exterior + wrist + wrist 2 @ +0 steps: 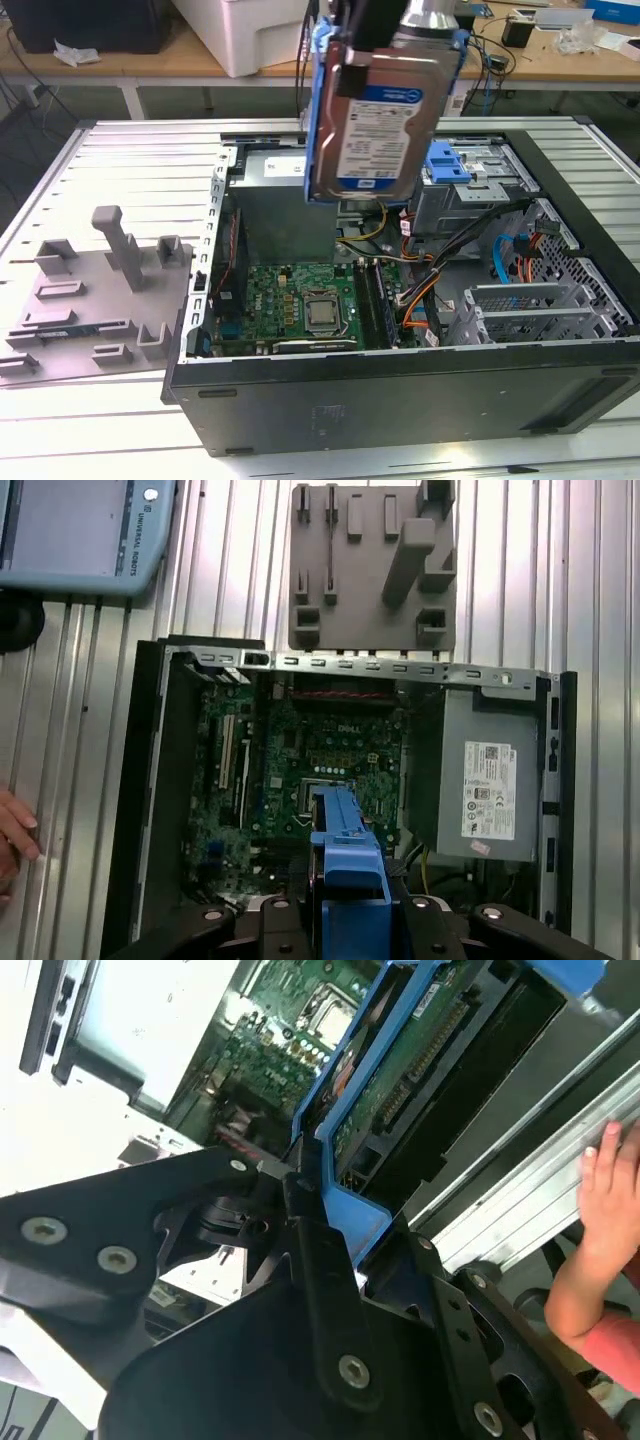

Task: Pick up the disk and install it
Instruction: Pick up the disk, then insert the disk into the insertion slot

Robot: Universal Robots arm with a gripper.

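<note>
- The gripper (345,912) is clamped tight on the disk (375,125), with the jaws squeezed across its thickness, so no slack there.
- In the exterior view the disk hangs upright in mid-air, label side facing the camera, not touching anything below.
- It's up over the open computer case (400,390), roughly between the grey power supply box (490,780) and the drive cage (450,165) with the blue latch.
- The motherboard (300,300) sits exposed lower down in the case.
- The gripper's upper part is cut off by the exterior view's top edge.
- The frame hides exactly where the pads bite.
- A person's hand (610,1190) rests on the ribbed table (130,160) beside the case.
</note>
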